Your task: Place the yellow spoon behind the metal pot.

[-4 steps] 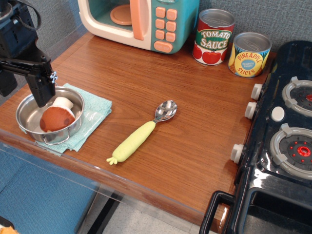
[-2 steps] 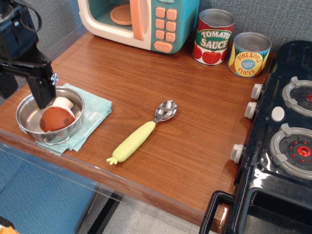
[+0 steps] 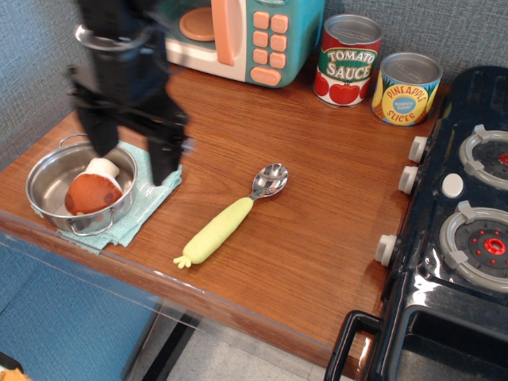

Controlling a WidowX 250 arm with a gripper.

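Tool point(image 3: 133, 152) is blurred, jaws spread wide and empty, above the cloth point(image 3: 151, 181) between pot point(image 3: 79, 188) and spoon point(image 3: 231, 216). Spoon lies flat mid-surface point(image 3: 317, 182), bowl pointing back-right, well right of the pot. Pot sits on the cloth with a mushroom point(image 3: 93, 189) inside.

Blurred tool point(image 3: 133, 151) open above cloth point(image 3: 151, 186), metal pot point(image 3: 48, 186) holding mushroom point(image 3: 91, 190), yellow spoon point(image 3: 226, 218) mid-counter point(image 3: 317, 206)
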